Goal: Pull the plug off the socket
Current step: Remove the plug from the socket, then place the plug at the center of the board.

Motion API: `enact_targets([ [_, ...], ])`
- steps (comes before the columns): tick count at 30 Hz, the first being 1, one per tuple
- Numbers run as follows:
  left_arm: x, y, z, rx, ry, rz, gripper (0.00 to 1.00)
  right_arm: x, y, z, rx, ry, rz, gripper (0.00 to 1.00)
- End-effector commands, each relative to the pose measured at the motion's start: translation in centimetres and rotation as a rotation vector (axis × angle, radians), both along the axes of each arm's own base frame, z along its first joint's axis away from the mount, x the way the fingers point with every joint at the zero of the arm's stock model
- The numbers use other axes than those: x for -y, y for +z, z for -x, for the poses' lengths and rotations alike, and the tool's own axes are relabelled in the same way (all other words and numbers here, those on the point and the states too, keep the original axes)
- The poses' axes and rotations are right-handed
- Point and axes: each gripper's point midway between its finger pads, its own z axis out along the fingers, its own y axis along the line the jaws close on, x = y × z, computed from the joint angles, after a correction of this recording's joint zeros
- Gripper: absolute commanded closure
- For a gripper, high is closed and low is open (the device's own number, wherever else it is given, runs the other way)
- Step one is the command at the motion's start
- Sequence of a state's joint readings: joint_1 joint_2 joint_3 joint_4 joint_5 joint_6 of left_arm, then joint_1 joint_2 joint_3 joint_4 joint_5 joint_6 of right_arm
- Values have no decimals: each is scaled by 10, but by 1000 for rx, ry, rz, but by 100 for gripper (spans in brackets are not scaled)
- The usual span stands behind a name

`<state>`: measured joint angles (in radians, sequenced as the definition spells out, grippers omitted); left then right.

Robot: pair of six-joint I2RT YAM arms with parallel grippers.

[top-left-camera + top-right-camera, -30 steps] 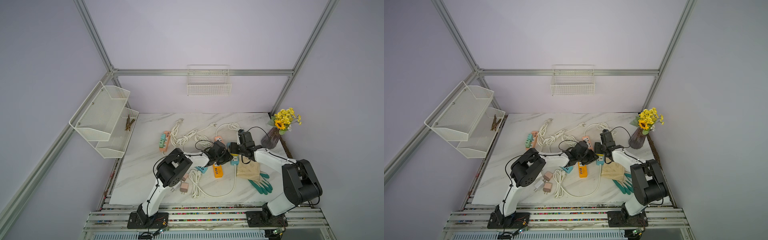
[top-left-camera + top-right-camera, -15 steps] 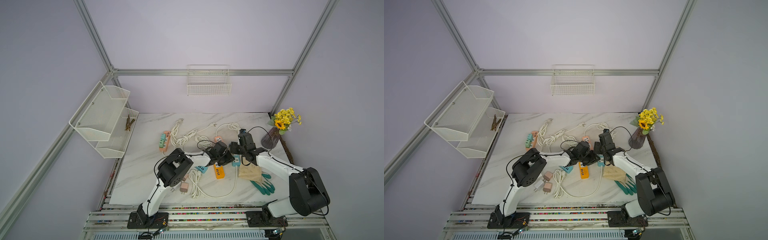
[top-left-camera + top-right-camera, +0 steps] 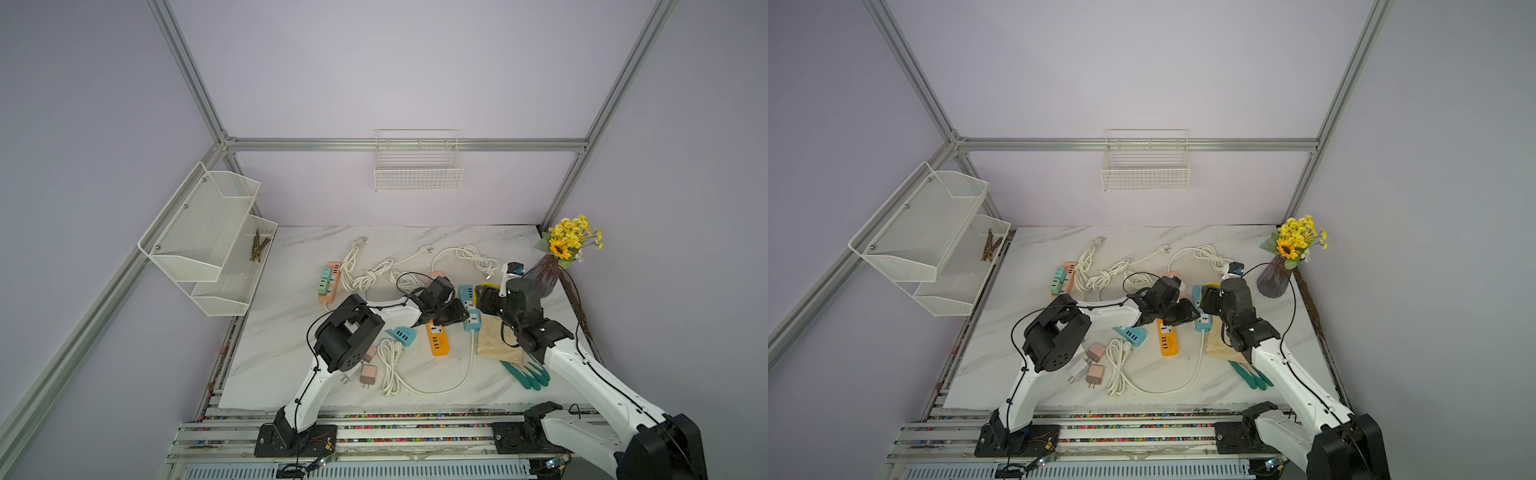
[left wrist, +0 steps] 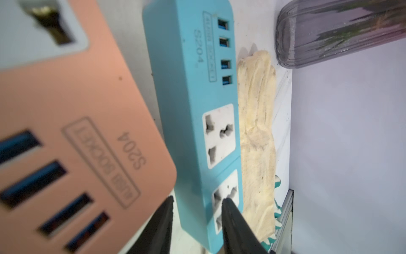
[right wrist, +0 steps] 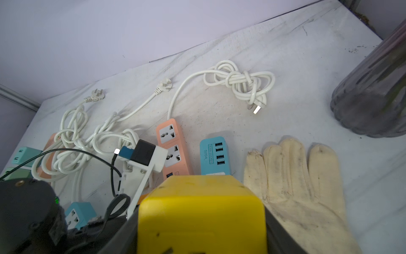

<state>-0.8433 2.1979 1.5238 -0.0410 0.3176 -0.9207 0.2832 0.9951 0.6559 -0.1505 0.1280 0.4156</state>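
Note:
The yellow plug [image 5: 202, 215] sits between the jaws of my right gripper [image 5: 202, 233], which is shut on it. In both top views the plug [image 3: 488, 286] [image 3: 1211, 286] hangs just above the far end of the blue socket strip [image 3: 471, 311]. Both outlets of the strip [image 4: 193, 110] are bare. My left gripper [image 4: 197, 203] straddles the strip's near end, slightly open, with a sliver of table beside one finger [image 4: 164, 215]. In a top view the left gripper [image 3: 451, 316] lies low on the table beside the strip.
A pink socket strip [image 4: 66, 110] lies next to the blue one, and an orange strip [image 3: 436, 340] lies nearer the front. A cream glove [image 5: 296, 187] and a dark vase [image 5: 373, 99] are on the right. Knotted white cables [image 3: 374, 274] lie behind. Loose adapters [image 3: 368, 374] sit front left.
The right arm has risen and swung outward with the yellow plug in its jaws. The left gripper's jaws have parted a little around the blue strip.

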Motion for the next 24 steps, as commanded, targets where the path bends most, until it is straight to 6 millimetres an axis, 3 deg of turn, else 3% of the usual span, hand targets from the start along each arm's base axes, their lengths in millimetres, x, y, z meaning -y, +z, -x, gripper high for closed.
enact_targets([
  [1,-11,103,1,298,-100,70,56,-2,38,0,152,21,-110,75],
  [6,-67,148,17,525,-54,-1,50,-15,58,9,244,165,-279,75],
  [13,-185,189,47,820,179,-131,24,-85,61,31,211,636,-588,75],
  [16,-232,184,56,902,318,-144,0,-112,52,40,160,818,-650,76],
  [22,-288,154,67,955,446,-162,0,-159,1,31,13,840,-520,75],
  [24,-299,157,67,932,492,-126,0,-171,-14,26,-30,824,-471,75],
])
